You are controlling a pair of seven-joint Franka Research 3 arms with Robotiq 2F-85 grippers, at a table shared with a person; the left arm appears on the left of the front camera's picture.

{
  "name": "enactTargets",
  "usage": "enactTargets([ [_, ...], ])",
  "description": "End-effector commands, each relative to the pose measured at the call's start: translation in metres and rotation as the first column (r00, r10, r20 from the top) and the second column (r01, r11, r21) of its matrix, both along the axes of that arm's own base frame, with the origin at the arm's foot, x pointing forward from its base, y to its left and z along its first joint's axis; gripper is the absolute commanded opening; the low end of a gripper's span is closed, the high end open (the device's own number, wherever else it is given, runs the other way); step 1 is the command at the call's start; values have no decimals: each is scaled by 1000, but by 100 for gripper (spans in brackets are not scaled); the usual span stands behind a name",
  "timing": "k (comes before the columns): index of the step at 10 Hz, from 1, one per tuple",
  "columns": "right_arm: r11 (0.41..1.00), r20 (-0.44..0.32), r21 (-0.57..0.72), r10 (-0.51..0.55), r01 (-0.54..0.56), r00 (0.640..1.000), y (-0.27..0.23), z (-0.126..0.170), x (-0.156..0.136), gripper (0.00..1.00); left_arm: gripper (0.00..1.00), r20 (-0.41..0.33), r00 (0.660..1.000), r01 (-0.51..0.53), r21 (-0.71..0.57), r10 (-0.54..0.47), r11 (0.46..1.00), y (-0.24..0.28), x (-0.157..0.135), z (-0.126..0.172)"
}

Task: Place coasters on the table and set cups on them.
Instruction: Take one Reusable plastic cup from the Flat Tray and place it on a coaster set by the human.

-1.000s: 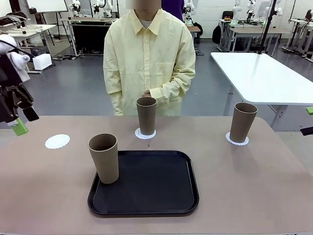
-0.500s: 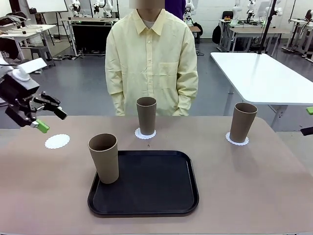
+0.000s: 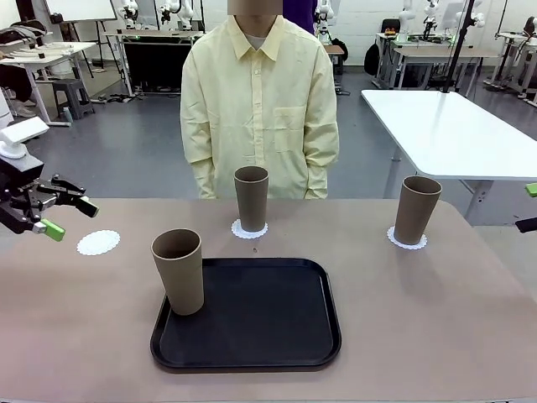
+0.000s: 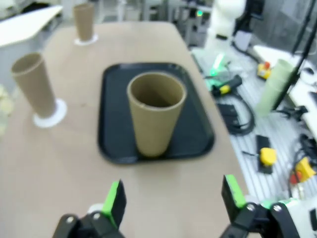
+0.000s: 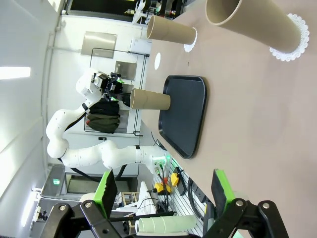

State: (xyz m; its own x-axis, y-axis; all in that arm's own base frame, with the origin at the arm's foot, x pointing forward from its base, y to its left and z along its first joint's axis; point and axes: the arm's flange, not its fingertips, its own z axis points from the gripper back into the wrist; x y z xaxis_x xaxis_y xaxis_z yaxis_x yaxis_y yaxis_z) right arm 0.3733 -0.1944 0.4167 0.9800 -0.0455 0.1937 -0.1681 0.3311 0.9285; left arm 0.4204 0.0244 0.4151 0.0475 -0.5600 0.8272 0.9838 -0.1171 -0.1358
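Left fingers (image 4: 115,198) have swung up from a downward hang left of the black tray (image 3: 268,323) and now lie level, tips aimed toward the tray; spread wide, holding nothing. Left wrist view: third cup (image 3: 179,270) framed between them, well ahead, untouched, upright on the tray's left edge. Person (image 3: 260,101) beyond the tray has dropped the hand held at the waist out of sight. Reading: arm is lining up for a grasp on that cup, the last one to move. Right fingers (image 5: 219,188) off to the tray's right, wide apart, empty. Count: cups three; one on the tray, middle cup (image 3: 251,198) just beyond the tray, right cup (image 3: 416,210) beyond and right of it. Coasters three, all on the desk (image 3: 436,336); two under those cups, bare coaster (image 3: 98,243) left of the tray, past its far corner. Tray one. Two of three placements look done
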Motion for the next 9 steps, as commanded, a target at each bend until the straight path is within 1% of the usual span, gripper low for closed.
enactTargets([
  [1, 1000, 0, 2, 1, -1, 1000, 0, 0, 0, 100, 100, 81, 987, -144, 27, 142, 989, -10, -19, -8],
  [2, 1000, 0, 2, 1, -1, 1000, 0, 0, 0, 100, 100, 94, 979, -182, 21, 179, 983, -12, -26, -11],
  [3, 1000, 0, 2, 1, -1, 1000, 0, 0, 0, 100, 100, 95, 979, -180, 18, 178, 983, -14, -29, -10],
  [4, 1000, 0, 2, 1, -1, 1000, 0, 0, 0, 100, 100, 59, 981, -183, 12, 182, 983, -17, -32, -10],
  [5, 1000, 0, 2, 1, -1, 1000, 0, 0, 0, 100, 100, -55, 944, -319, 94, 325, 943, -17, -29, 2],
  [6, 1000, 0, 2, 1, -1, 1000, 0, 0, 0, 100, 100, 77, 984, -161, 28, 159, 987, -7, -24, -13],
  [9, 1000, 0, 2, 1, -1, 1000, 0, 0, 0, 100, 100, 77, 984, -161, 28, 159, 987, -7, -24, -13],
])
